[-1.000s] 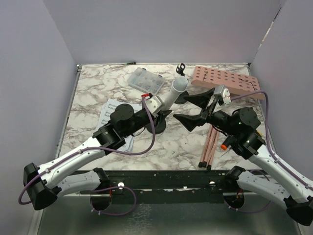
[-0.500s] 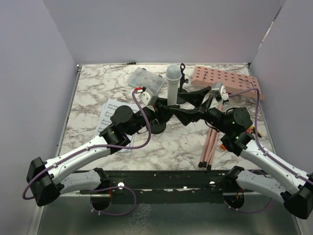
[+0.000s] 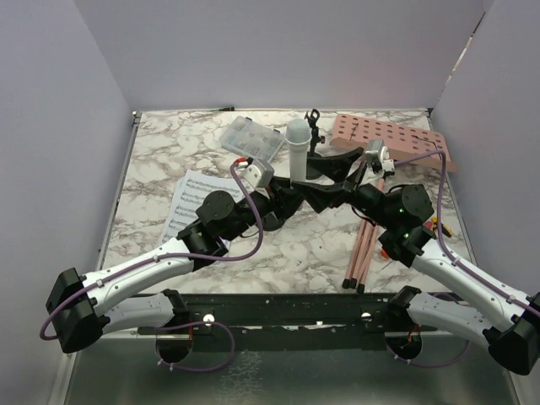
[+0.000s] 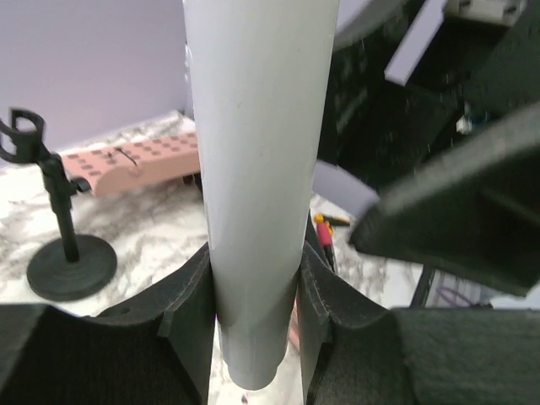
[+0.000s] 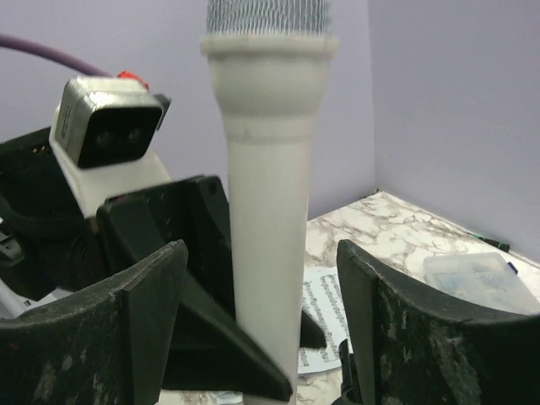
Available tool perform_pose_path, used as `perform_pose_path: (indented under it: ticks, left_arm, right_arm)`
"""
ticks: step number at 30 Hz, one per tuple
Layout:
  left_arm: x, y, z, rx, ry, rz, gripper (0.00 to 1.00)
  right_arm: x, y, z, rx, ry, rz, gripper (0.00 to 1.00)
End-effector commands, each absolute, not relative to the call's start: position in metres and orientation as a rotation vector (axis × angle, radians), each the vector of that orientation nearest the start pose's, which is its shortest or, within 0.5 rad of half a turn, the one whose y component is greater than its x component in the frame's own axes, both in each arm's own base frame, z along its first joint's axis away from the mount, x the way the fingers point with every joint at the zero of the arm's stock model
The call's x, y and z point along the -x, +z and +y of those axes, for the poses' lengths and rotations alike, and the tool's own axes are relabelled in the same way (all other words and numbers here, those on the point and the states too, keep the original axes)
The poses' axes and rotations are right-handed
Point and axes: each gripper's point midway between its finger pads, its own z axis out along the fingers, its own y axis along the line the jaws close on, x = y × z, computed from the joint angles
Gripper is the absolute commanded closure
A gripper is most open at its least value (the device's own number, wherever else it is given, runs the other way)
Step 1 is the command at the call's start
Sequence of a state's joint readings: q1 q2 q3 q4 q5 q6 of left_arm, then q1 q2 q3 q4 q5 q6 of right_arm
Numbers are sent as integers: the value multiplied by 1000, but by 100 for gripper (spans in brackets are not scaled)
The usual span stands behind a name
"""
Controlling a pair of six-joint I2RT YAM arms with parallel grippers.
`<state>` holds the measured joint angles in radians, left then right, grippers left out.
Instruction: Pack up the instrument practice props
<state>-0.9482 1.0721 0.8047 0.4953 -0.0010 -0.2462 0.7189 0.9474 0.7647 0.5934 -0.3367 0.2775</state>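
Swung upright since a second ago, the white microphone [image 3: 297, 150] now stands clamped in your left gripper [image 4: 253, 291], its mesh head above. Your right gripper [image 5: 261, 283] has closed in, jaws apart, straddling the shaft, seemingly not yet touching. Close squarely above the left grip before releasing.

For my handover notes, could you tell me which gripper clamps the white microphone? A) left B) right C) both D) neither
A: the fingers of the left gripper press against the white microphone, while those of the right gripper stand apart from it on either side.
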Motion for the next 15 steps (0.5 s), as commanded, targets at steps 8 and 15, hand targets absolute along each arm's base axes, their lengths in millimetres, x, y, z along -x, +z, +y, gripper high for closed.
perform_pose_path:
  ticks: [8,15]
  left_arm:
    - [-201,333,-350,-586,-1095,1373,100]
    - [-197,333,-354,-620,-1108,1355,100]
  right_arm:
    - [-227,413,274,527,1001,1093,31]
    - [-229,401,281,560,1012,1148,71]
